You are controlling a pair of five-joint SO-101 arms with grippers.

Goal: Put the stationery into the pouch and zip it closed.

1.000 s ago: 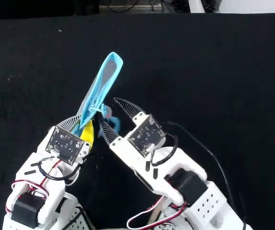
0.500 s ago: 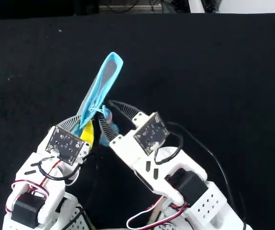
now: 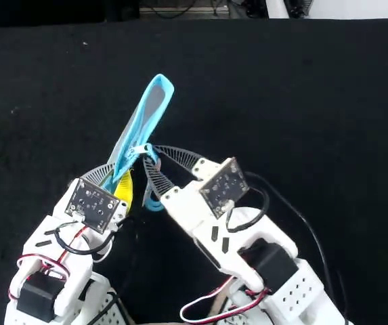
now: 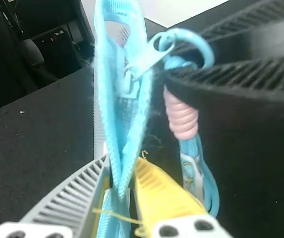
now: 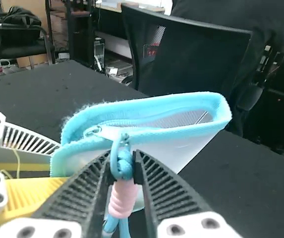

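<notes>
- The left gripper is closed on the near end of the blue pouch, clamping its edge between the grey and yellow fingers.
- The pouch stands on edge and slants away from both arms over the black table.
- The right gripper is closed on the pink-and-blue zipper pull cord, at the pouch's zipper edge.

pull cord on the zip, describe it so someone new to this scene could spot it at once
Over the black table, the left claw holds a blue pouch on edge. The pull cord hangs from its zip, pinched in the right claw. It alone has a pink coiled sleeve on blue string.
</notes>
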